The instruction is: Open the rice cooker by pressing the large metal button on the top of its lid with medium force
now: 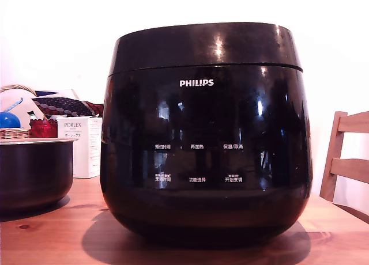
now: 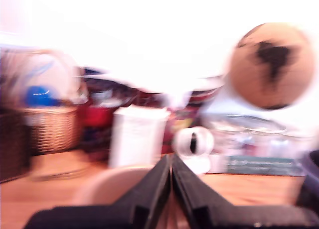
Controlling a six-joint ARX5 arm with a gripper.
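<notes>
The rice cooker (image 1: 206,138) fills the middle of the exterior view: glossy black, rounded, with a white PHILIPS logo and white Chinese labels on its front. It stands on a wooden table (image 1: 52,236). Its lid (image 1: 204,46) is the black band on top, lying down on the body along a thin seam. The top face of the lid and its large metal button are out of view from this low angle. My gripper (image 2: 171,158) shows only in the blurred wrist view, its two black fingers meeting at the tips, shut on nothing. That view faces clutter at the table's back, not the cooker.
A dark metal pot (image 1: 31,173) stands at the exterior view's left, with a white PORLEX box (image 1: 83,144) and a wicker basket (image 1: 14,132) behind it. A wooden chair (image 1: 346,155) is at the right. The wrist view shows a brown globe (image 2: 271,64).
</notes>
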